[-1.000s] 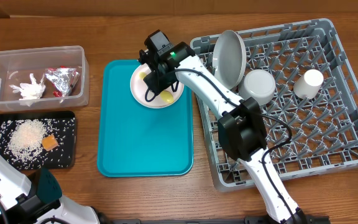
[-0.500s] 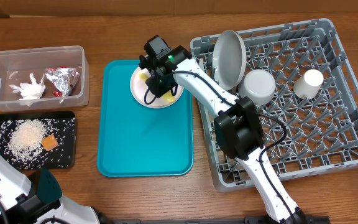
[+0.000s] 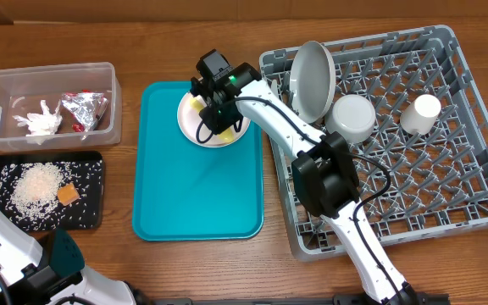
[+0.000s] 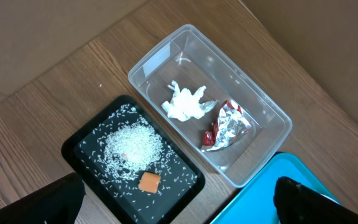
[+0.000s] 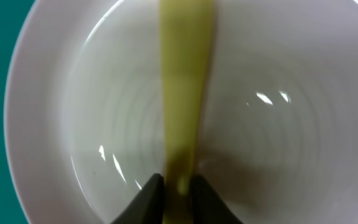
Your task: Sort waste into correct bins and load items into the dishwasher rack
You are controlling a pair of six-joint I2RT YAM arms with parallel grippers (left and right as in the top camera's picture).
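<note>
Only the right wrist view shows the right gripper (image 5: pixel 180 194) fingers (image 5: pixel 151 199) clamped on a yellow utensil (image 5: pixel 187 93) over the pinkish-white plate (image 5: pixel 303 124). Overhead, the gripper body hides that grip. The plate sits at 12 o'clock on the teal tray (image 3: pixel 197 195), with the dishwasher rack (image 3: pixel 447 169) at 3 o'clock. The left gripper (image 4: pixel 179 183) fingers are spread wide above the clear tub (image 4: pixel 272 118) and black tray (image 4: pixel 79 149).

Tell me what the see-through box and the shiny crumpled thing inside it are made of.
The box looks like clear, glossy plastic: you can see straight through its walls. The crumpled wrapper seems to be thin metal foil, silvery with sharp creases.
</note>
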